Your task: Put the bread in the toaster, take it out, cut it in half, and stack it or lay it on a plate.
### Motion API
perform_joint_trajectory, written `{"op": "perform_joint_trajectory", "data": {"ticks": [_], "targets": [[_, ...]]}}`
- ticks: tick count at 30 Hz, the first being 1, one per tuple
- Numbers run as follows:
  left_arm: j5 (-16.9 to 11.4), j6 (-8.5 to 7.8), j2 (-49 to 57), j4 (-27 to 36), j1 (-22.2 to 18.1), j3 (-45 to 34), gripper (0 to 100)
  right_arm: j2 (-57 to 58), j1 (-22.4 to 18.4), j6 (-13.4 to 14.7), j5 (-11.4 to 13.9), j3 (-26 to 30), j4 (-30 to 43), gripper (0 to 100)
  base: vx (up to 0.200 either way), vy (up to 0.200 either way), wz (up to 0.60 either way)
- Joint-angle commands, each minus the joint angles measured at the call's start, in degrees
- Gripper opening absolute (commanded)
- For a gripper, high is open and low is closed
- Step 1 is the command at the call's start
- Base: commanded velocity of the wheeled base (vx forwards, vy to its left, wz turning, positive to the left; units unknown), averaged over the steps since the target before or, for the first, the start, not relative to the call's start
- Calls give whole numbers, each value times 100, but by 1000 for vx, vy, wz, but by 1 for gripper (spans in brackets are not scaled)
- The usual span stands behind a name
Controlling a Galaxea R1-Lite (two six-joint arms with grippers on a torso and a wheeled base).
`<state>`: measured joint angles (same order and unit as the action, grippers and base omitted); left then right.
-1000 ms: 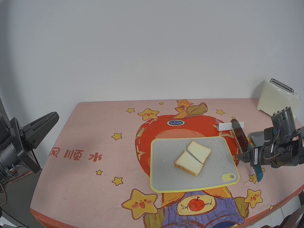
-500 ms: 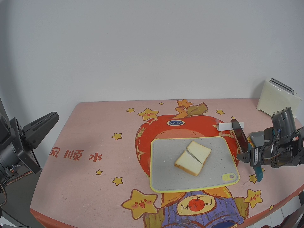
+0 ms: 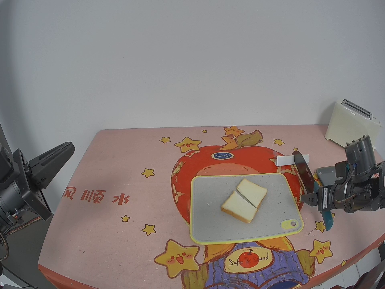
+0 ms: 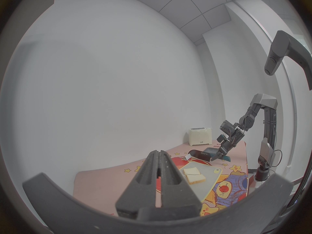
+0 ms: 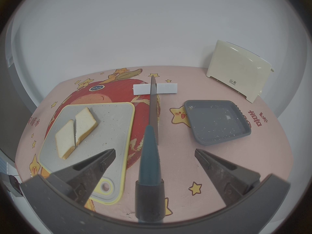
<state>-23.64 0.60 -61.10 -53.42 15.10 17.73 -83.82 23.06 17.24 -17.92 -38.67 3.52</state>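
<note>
1. Mid cutting board point(image 3: 212, 221): bread point(image 3: 244, 200), a soft white slice w/ tan crust. It's already cut into two rectangular halves, lying flat side by side w/ a thin gap.
2. The cutting board is flat grey speckled plastic w/ yellow rim and rounded corners. It sits toward the near edge of the surface point(image 3: 120, 173), right of centre.
3. Just beside the board's right edge: knife point(image 5: 151, 137), long dark blade, smooth teal handle, flat on the surface. Its tip lies over a white paper strip point(image 5: 165, 88).
4. Over the handle: right gripper point(image 5: 154, 153), dark wedge fingers spread wide, straddling it w/o touching. Bread is well to its left, across the board.
5. Off the surface's left edge: left gripper point(image 4: 159, 154), fingers pressed together, nothing between, far from the bread.
6. Near the right edge: grey rectangular tray point(image 5: 214, 119), crumb-dusted. Boxy cream toaster point(image 3: 353, 125) stands at the far right corner.
</note>
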Motion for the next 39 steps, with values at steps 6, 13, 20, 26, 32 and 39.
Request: {"op": "perform_joint_trajectory", "data": {"ticks": [6,13,20,26,32,39], "targets": [[-1,2,2,-2,1,-6,0,314,225,-1,-10,-18,8,100,0,0,0],[-1,2,2,-2,1,-6,0,498,401,-1,-19,-35,17,100,0,0,0],[-1,2,2,-2,1,-6,0,578,541,-1,-27,-18,26,100,0,0,0],[-1,2,2,-2,1,-6,0,560,735,8,-142,-9,-18,100,0,0,0],[-1,-7,2,-2,1,-6,0,560,866,16,-159,0,-18,100,0,0,0],[-1,-7,2,-2,1,-6,0,542,1069,52,-159,-9,-27,100,0,0,0]]}}
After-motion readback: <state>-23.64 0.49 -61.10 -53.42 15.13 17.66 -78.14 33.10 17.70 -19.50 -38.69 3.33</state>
